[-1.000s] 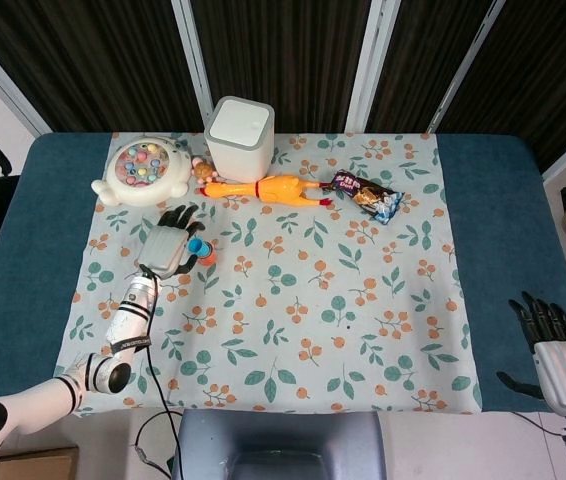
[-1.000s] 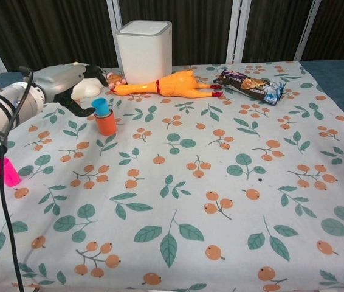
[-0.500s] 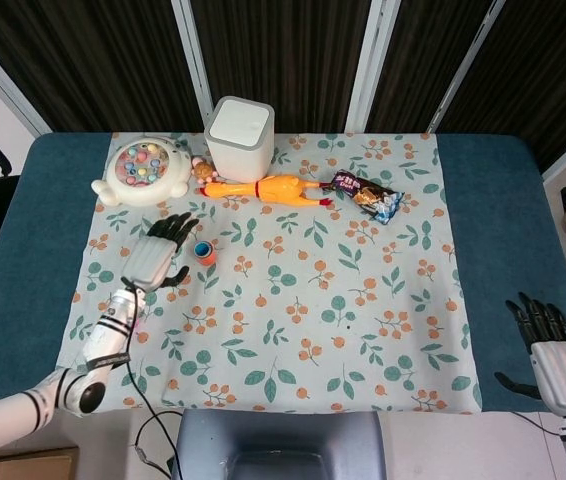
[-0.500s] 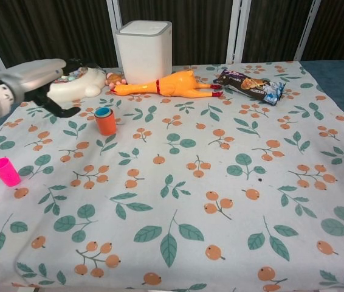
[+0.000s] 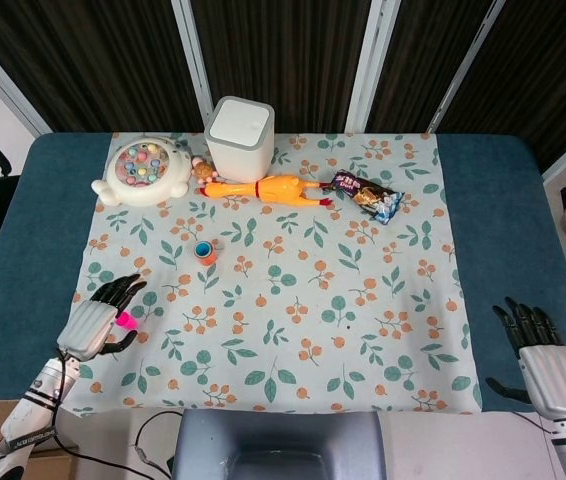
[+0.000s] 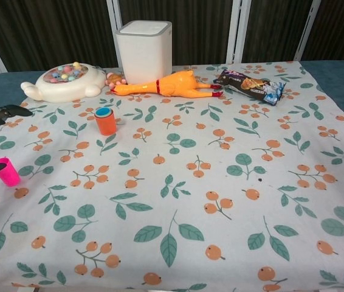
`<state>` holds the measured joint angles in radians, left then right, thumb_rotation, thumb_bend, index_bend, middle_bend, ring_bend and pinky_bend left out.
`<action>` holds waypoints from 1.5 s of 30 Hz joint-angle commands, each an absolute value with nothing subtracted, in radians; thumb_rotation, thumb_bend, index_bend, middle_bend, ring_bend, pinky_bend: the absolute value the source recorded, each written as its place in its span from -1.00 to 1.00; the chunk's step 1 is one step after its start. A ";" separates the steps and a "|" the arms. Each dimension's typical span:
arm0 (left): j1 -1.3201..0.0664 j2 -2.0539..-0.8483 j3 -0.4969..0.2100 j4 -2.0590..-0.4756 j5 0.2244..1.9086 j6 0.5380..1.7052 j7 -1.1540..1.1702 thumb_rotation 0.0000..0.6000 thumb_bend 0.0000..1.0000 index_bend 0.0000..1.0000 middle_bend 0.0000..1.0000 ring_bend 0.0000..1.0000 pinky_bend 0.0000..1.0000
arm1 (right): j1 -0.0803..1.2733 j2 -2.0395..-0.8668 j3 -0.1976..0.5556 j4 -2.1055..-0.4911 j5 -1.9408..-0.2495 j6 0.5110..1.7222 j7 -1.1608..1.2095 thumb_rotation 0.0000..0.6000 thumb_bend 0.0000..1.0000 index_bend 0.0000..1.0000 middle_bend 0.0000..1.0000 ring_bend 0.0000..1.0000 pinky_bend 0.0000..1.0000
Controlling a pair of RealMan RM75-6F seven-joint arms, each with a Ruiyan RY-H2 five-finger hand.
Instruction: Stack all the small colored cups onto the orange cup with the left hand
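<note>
Left hand hangs over the near left part of the desk with its dark fingers spread and grasping nothing; the small pink plastic cup stands upright just beside its fingertips. Further back, the orange cup stands upright on the floral cloth with a blue cup nested inside it, well apart from the pink one. Right hand rests open at the near right edge, fingers apart and empty.
</note>
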<state>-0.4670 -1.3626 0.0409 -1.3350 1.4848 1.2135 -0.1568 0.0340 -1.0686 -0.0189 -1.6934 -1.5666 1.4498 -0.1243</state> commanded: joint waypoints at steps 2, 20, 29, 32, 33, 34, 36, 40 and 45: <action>-0.458 -1.422 0.034 -1.246 1.484 1.200 -0.188 1.00 -0.30 -0.80 -1.00 -1.00 -0.74 | 0.032 -1.068 -0.018 -1.694 -1.566 1.456 -0.123 1.00 -0.55 -1.00 -1.00 -1.00 -1.00; -0.432 -1.495 0.028 -1.074 1.492 1.177 -0.244 1.00 -0.30 -0.35 -0.99 -1.00 -0.74 | 0.029 -1.065 -0.015 -1.692 -1.559 1.460 -0.122 1.00 -0.55 -1.00 -1.00 -1.00 -1.00; -0.426 -1.510 0.023 -1.027 1.496 1.172 -0.257 1.00 -0.26 -0.20 -0.97 -1.00 -0.74 | 0.031 -1.069 -0.014 -1.693 -1.554 1.455 -0.130 1.00 -0.55 -1.00 -1.00 -1.00 -1.00; -0.425 -1.513 0.022 -1.022 1.500 1.172 -0.258 1.00 -0.25 -0.18 -0.96 -1.00 -0.74 | 0.031 -1.069 -0.014 -1.693 -1.554 1.454 -0.132 1.00 -0.55 -1.00 -1.00 -1.00 -1.00; -0.426 -1.513 0.022 -1.020 1.502 1.171 -0.259 1.00 -0.25 -0.17 -0.96 -1.00 -0.74 | 0.031 -1.070 -0.014 -1.693 -1.554 1.454 -0.133 1.00 -0.55 -1.00 -1.00 -1.00 -1.00; -0.426 -1.513 0.022 -1.020 1.502 1.170 -0.260 1.00 -0.25 -0.17 -0.96 -1.00 -0.74 | 0.031 -1.070 -0.014 -1.693 -1.554 1.454 -0.134 1.00 -0.55 -1.00 -1.00 -1.00 -1.00; -0.426 -1.515 0.021 -1.017 1.502 1.166 -0.260 1.00 -0.25 -0.15 -0.96 -1.00 -0.74 | 0.032 -1.070 -0.013 -1.693 -1.553 1.453 -0.134 1.00 -0.55 -1.00 -1.00 -1.00 -1.00; -0.427 -1.516 0.018 -1.016 1.501 1.161 -0.263 1.00 -0.24 -0.11 -0.95 -1.00 -0.74 | 0.031 -1.071 -0.012 -1.692 -1.552 1.454 -0.134 1.00 -0.55 -1.00 -1.00 -1.00 -1.00; -0.431 -1.518 0.010 -1.013 1.501 1.157 -0.269 1.00 -0.21 -0.02 -0.93 -1.00 -0.74 | 0.032 -1.071 -0.012 -1.693 -1.552 1.454 -0.135 1.00 -0.55 -1.00 -1.00 -1.00 -1.00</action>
<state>-0.4306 -1.5180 0.0107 -1.0130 1.5014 1.1572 -0.2686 0.0317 -1.0708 -0.0123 -1.6934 -1.5521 1.4537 -0.1348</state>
